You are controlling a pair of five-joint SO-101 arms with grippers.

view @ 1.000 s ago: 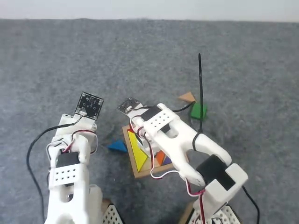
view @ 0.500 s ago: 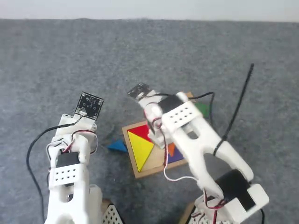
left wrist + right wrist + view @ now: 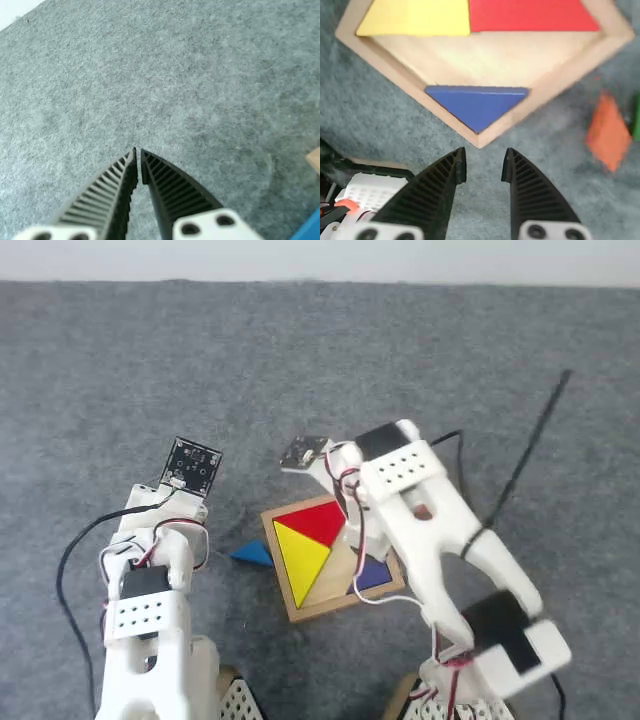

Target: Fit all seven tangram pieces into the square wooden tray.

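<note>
While the left gripper (image 3: 138,156) hangs over bare carpet (image 3: 200,75) with its jaws almost touching and nothing between them, the right gripper (image 3: 484,161) is parted a little and empty, just off the tray (image 3: 320,608) corner beside the blue triangle (image 3: 477,102). From above, the tray holds 3 pieces: yellow triangle (image 3: 300,548) at 9 o'clock, red triangle (image 3: 320,521) at 12, blue triangle at 4. A light-blue piece (image 3: 250,553) lies outside at the tray's 9 o'clock.

My jaws: black ribbed matt plastic. Grey cloth worktop (image 3: 300,360): rough, felt-like. Square pale wooden tray (image 3: 485,60): smooth, matt.
</note>
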